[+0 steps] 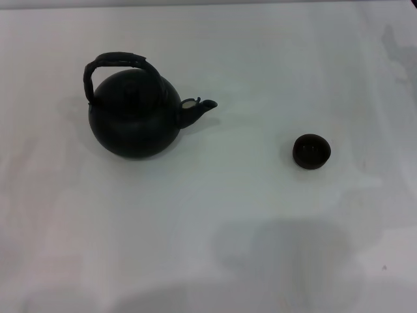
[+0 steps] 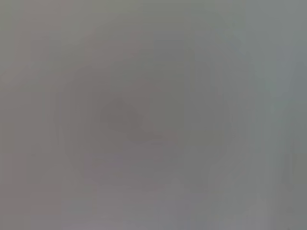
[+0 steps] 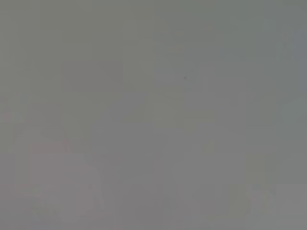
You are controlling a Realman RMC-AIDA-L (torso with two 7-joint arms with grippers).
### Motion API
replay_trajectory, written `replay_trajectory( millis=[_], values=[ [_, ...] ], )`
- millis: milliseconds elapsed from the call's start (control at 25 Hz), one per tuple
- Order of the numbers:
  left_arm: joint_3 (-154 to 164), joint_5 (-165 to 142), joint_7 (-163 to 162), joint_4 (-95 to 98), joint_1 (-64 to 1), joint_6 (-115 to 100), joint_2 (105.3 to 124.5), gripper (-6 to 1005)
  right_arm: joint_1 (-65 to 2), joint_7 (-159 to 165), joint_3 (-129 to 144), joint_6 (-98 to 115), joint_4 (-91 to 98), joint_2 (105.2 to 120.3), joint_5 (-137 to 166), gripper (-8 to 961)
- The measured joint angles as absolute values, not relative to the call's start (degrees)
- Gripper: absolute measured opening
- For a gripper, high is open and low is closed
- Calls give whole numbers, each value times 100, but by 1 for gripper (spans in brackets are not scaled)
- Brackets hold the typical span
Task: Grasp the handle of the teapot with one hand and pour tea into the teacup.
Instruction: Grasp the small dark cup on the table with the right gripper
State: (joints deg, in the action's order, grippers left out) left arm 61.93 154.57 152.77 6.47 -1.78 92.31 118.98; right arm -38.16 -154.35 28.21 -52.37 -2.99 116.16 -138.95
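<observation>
the teapot (image 1: 135, 116) is found standing upright on the white desk (image 1: 215, 215), in the far left part of the surface, well in from the left edge. its body is round and matte black, with a domed lid on top. the handle (image 1: 115, 63) is seen arched over the lid, raised and leaning slightly toward the far edge; nothing is touching it. the short spout (image 1: 199, 109) is directed toward the right edge, in the general direction of the teacup (image 1: 311, 150).

the teacup is placed upright on the desk, right of centre and somewhat nearer the front edge than the teapot. the two are well apart, with bare desk between them. the inside of the cup is dark and its contents cannot be made out.

neither the left gripper nor the right gripper is visible in the head view, so the state of the fingers cannot be told, and no object is seen to be held or touched. both wrist views are filled by a uniform grey field in which nothing can be identified. soft shadows are noted on the desk near the front edge.
</observation>
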Motion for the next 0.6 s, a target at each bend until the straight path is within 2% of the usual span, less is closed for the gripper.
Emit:
replay_trajectory(
  millis=[360, 600],
  values=[
    [6166, 15628, 15275, 351, -172, 9243, 11908, 650, -3783, -14860, 3082, -5248, -303, 11599, -13640, 842],
    [6159, 15911, 15275, 266, -241, 9214, 11896, 647, -3249, -12891, 4175, -5285, 924, 11538, -12559, 842]
  ],
)
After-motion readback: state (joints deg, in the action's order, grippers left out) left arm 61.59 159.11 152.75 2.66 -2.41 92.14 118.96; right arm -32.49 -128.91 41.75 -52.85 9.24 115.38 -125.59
